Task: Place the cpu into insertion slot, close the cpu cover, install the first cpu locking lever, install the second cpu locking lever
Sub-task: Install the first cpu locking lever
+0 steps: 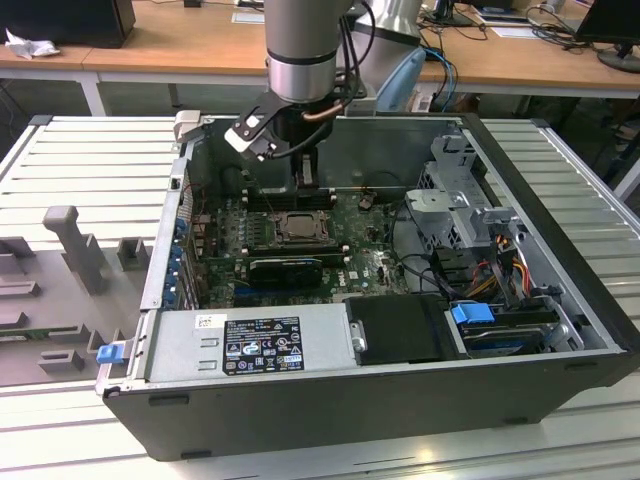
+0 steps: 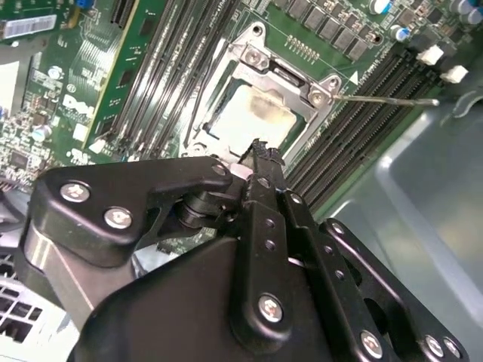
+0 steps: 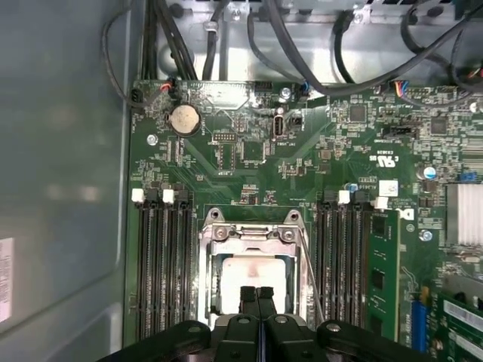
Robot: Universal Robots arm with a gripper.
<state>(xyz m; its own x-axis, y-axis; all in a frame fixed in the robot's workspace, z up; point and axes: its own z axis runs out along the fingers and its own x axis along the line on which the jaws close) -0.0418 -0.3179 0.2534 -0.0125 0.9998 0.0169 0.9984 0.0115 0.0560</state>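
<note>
The cpu [image 3: 245, 273] shows its pale silver top [image 2: 245, 113] seated in the insertion slot [image 1: 300, 228] on the green board. The cpu cover [image 3: 249, 235] lies down around it as a metal frame [image 2: 260, 64], the chip showing through its window. A thin locking lever [image 2: 385, 99] sticks out free beside the socket; in the first wrist view this lever [image 3: 309, 279] runs along the socket's edge. My gripper [image 3: 256, 296] hangs just above the chip's near edge, its black fingers [image 2: 264, 162] shut together on nothing. In the exterior view the gripper [image 1: 305, 182] reaches down inside the case.
Long black memory slots [image 3: 162, 264] flank the socket, with a green memory module [image 3: 381, 271] in one. The power supply [image 1: 250, 345], drive cage [image 1: 470, 225], cables [image 1: 500, 270] and the case walls [image 1: 540, 200] hem in the board.
</note>
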